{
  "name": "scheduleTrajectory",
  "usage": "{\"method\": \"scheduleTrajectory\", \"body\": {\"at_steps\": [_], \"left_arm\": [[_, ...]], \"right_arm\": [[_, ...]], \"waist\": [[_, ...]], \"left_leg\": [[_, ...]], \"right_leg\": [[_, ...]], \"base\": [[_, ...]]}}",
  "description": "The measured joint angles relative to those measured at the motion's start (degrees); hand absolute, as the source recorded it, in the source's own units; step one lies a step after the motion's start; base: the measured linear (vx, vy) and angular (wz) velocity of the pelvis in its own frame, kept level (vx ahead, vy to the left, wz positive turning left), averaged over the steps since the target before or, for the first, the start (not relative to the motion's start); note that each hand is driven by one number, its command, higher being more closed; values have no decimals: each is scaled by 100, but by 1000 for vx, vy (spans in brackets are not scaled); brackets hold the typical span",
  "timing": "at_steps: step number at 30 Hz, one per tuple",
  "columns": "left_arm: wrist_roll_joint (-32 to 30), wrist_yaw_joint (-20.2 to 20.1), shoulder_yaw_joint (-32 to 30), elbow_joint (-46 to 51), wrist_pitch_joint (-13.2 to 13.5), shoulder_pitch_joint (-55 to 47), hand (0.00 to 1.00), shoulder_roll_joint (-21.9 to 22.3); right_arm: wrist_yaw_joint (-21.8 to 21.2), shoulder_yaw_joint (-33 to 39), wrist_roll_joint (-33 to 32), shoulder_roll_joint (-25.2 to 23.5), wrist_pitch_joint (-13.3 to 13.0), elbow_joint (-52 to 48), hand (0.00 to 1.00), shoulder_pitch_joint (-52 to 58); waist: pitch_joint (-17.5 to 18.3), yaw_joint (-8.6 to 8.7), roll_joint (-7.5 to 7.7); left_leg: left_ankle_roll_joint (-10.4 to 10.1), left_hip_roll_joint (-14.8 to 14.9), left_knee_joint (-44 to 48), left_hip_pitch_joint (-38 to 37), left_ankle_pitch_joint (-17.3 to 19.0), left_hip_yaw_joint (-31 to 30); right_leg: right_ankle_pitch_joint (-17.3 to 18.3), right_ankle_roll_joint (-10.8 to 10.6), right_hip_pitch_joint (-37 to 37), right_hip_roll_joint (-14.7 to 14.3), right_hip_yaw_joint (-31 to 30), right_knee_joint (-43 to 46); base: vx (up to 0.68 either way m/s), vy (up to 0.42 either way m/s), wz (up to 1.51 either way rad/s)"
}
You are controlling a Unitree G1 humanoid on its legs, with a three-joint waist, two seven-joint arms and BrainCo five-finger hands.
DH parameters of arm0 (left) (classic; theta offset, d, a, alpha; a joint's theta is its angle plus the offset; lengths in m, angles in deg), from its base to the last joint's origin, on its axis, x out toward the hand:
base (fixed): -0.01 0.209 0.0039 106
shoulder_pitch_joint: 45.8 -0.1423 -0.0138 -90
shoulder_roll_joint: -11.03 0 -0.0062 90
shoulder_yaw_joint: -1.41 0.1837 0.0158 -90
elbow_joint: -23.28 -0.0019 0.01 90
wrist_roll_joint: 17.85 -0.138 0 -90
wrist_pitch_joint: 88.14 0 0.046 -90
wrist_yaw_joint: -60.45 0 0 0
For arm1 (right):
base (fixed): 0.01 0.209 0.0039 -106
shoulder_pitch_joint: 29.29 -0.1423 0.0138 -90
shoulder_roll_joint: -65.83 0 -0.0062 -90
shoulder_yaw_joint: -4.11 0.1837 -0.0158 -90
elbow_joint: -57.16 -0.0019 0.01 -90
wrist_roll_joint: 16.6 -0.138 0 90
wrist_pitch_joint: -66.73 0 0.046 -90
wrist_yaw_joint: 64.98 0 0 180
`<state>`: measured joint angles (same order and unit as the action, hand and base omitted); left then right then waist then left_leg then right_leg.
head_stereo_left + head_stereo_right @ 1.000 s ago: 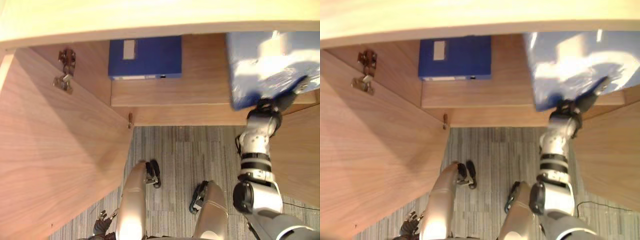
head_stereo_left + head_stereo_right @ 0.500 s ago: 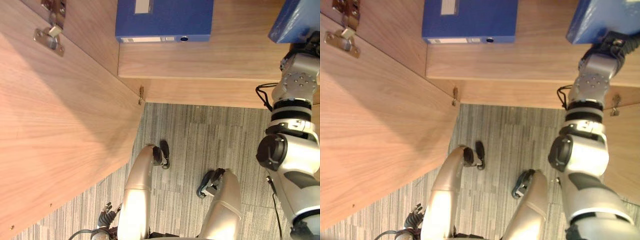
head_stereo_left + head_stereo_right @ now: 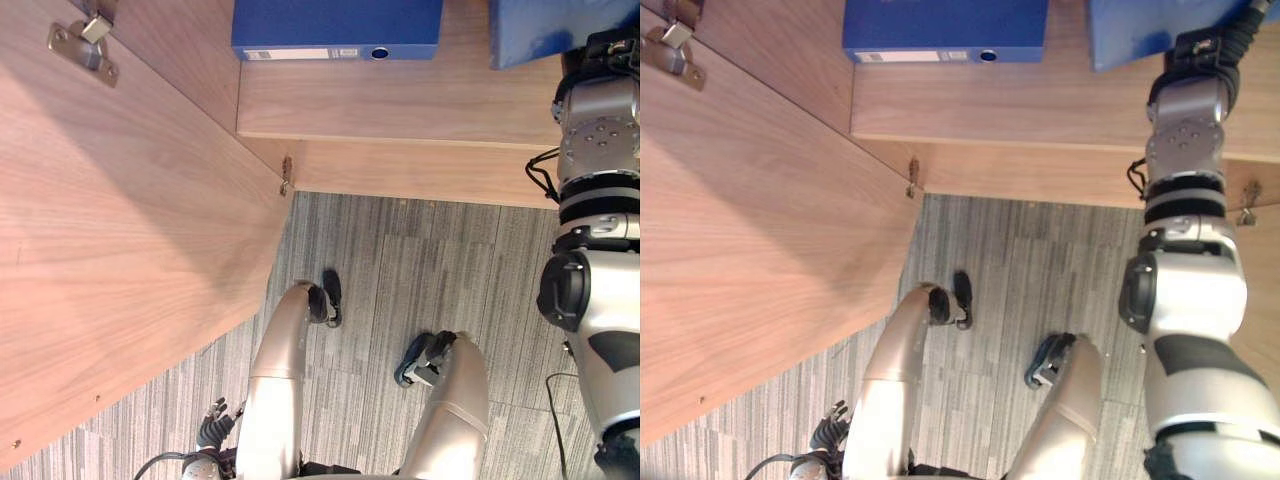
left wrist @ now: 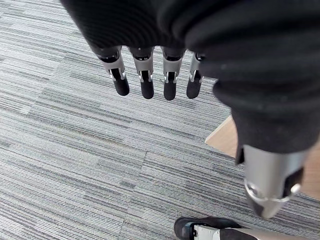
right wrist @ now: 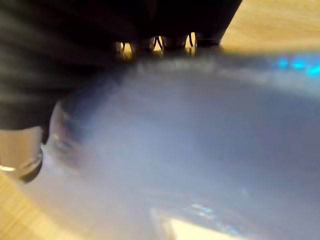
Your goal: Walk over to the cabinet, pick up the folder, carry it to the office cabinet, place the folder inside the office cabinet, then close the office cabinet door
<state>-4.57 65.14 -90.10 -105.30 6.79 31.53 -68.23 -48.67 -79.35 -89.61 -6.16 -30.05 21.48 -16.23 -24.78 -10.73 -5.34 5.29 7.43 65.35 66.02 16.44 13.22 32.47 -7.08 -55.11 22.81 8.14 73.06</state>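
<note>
Right hand [image 3: 1212, 42], clasped on the blue folder [image 3: 535, 30], has brought it in over the right end of the cabinet shelf [image 3: 400, 100], nearer the box file [image 3: 335, 25] at the left end; release and closing the door [image 3: 120, 250] apparently remain, while the left hand [image 4: 146, 75] hangs slack.

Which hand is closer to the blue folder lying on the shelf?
Right. The right hand, gripping a second folder, is up at shelf level near the shelved folder; the left hand hangs open down over the carpet.
</note>
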Motion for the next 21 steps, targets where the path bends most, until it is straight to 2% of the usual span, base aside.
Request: {"method": "scheduleTrajectory", "body": {"at_steps": [12, 16, 21], "left_arm": [[34, -6, -9, 320, 6, -1, 0, -25], [49, -11, -8, 348, 40, -1, 0, -32], [48, -101, -5, 434, 89, -1, 0, -71]], "right_arm": [[-243, -365, 57, 12, 11, 31, 0, -99], [-409, -735, 795, 19, 129, 46, 0, -120], [-913, -1779, 2478, 361, 727, 435, 0, -258]], "waist": [[-16, 18, 5], [-33, 23, 5], [-90, 57, 6]], "left_leg": [[-20, 1, -97, -49, -56, 4], [-47, 63, -135, -107, -76, -13], [-87, 86, -324, -196, -185, -16]], "right_leg": [[-12, 15, 26, -7, 26, -64], [-32, 49, 89, -77, 60, -120], [-111, 97, 146, -119, 118, -267]], "base": [[9, -43, 0], [5, -57, -6], [-5, -56, -3]]}}
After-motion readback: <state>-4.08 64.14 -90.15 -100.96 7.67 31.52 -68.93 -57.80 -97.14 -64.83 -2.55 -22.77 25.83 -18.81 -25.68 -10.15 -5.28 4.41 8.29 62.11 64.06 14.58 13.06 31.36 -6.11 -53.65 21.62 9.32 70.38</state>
